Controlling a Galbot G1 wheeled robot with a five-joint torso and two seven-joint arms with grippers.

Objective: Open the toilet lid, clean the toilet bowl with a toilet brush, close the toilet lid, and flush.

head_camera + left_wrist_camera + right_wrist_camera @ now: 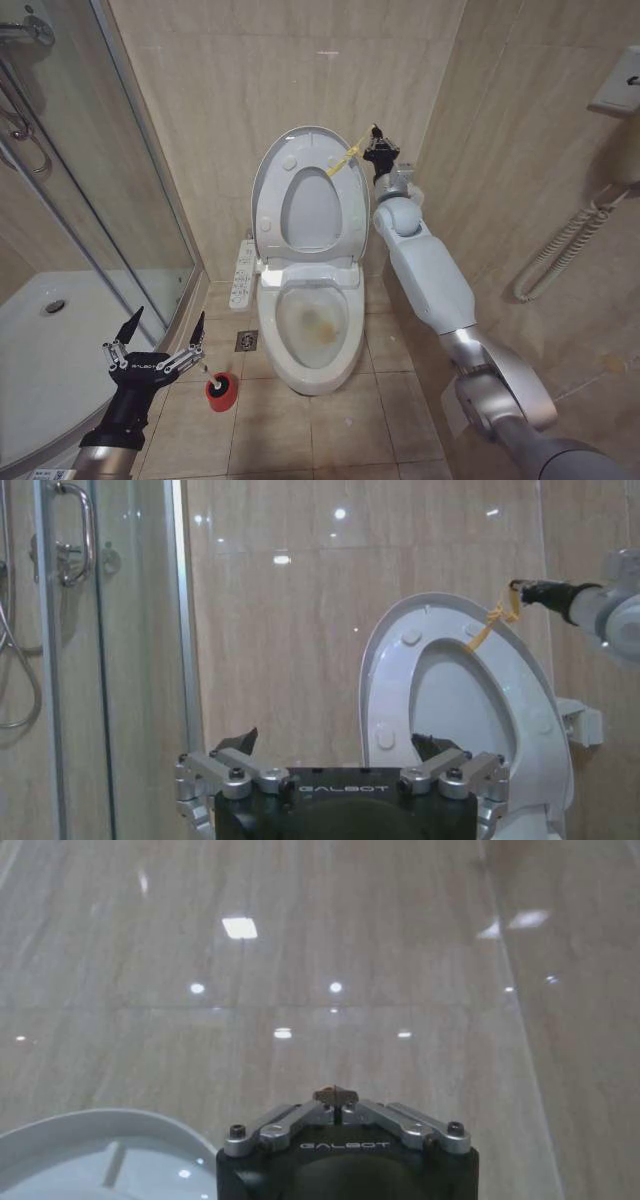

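Both seat ring and toilet lid stand upright against the tiled wall, leaving the stained toilet bowl exposed. Right gripper pinches the yellow strap at the lid's edge. Left gripper hovers spread wide above the toilet brush in its red holder on the floor.
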